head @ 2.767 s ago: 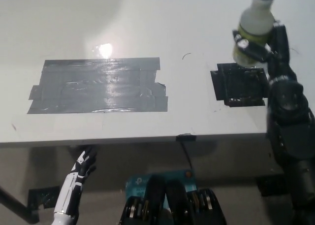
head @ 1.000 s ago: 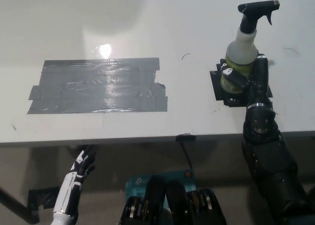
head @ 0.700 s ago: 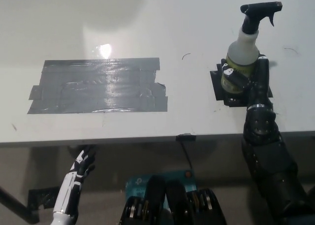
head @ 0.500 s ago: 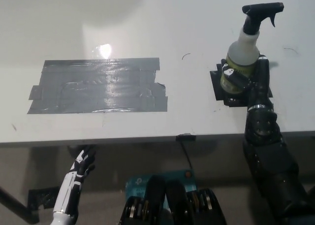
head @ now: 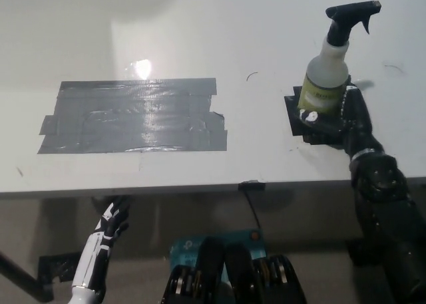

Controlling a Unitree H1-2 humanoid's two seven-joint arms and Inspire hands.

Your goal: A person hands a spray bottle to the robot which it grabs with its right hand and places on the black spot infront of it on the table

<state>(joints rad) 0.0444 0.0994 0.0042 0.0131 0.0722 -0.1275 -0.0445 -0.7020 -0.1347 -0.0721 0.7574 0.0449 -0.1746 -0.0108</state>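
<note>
The spray bottle (head: 326,74) stands upright on the black spot (head: 313,121), toward the right side of the table (head: 200,38). The right hand (head: 343,114) sits just in front of the bottle and to its right, over the spot's near part. Well apart to the left, a wide patch of tape (head: 133,114) lies flat on the table. The left hand (head: 112,224) hangs below the table's front edge, at the lower left.
</note>
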